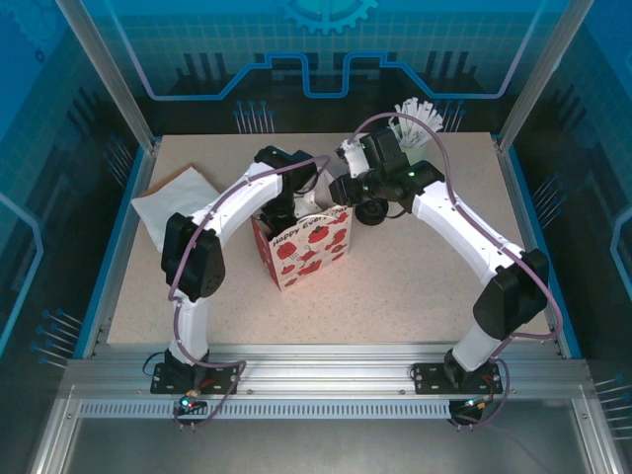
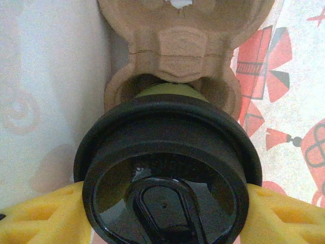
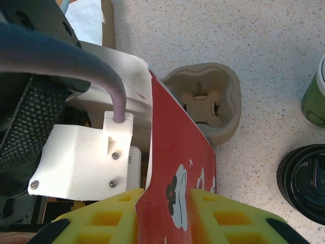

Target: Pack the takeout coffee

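The takeout coffee point(image 2: 167, 168), an olive-green cup under a round black lid, sits between the yellow fingers point(image 2: 35, 216) of my left gripper point(image 2: 167, 203), which is shut on it at the lid. Its lower end stands in a socket of a brown cardboard cup carrier point(image 2: 183, 46) inside the red-and-white gift bag point(image 1: 308, 249). In the top view, my left gripper point(image 1: 286, 212) reaches down into the bag's mouth. My right gripper point(image 3: 165, 213) is part open around the bag's red wall point(image 3: 177, 152) at its top edge, seen beside the bag in the top view point(image 1: 341, 193).
A second cardboard carrier point(image 3: 208, 99) lies on the table beside the bag. A round black lid point(image 3: 304, 183) and a green cup point(image 3: 315, 96) stand to its right. A cup of white sticks point(image 1: 415, 118) is at the back, white paper point(image 1: 173, 202) at the left.
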Tool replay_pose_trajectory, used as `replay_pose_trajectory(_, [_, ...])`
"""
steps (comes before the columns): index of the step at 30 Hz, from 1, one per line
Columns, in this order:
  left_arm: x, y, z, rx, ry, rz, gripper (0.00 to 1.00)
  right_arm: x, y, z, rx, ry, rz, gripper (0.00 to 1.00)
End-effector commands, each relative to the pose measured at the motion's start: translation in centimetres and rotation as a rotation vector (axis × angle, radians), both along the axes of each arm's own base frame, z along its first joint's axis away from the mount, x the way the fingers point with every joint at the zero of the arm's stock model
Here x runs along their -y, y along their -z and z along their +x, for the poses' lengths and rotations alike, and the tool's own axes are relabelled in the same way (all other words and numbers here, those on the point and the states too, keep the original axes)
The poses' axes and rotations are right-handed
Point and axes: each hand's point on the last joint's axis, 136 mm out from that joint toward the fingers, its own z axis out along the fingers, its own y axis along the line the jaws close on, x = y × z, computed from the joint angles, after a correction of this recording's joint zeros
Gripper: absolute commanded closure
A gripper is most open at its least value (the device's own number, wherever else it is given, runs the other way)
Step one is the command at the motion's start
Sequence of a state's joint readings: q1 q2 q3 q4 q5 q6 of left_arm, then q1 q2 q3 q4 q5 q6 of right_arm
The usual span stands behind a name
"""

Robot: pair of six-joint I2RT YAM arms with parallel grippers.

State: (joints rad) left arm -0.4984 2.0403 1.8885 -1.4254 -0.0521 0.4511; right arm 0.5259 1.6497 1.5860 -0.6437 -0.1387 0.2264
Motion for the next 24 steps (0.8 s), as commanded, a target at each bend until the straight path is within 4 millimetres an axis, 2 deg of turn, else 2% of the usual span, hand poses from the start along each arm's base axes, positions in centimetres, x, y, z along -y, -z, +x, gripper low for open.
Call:
replay_pose_trajectory(1, [0.0,3.6,0.3,-0.051,-0.009,0.013,0.52,-0.8,0.8,-0.5,-0.025,-0.032,-0.018,0.71])
replay_pose_trajectory(11, [0.4,6.0,0.8,-0.059,-0.019,0.010,0.52,-0.9,1.1,-0.6,-0.029,-0.031,-0.018,0.70])
replay_pose_trajectory(17, [1.4,7.6,1.4,-0.064,-0.024,0.003,0.51,-0.9,1.3,-0.7,-0.034,-0.029,-0.020,0.69])
replay_pose_trajectory(21, [1.9,8.0,1.2,-0.073,-0.009,0.012,0.51,-0.8,1.2,-0.8,-0.033,-0.030,-0.021,0.67])
replay_pose_trajectory(24, [1.7,7.4,1.1,-0.066,-0.006,0.013,0.50,-0.6,0.9,-0.8,-0.022,-0.027,-0.029,0.65])
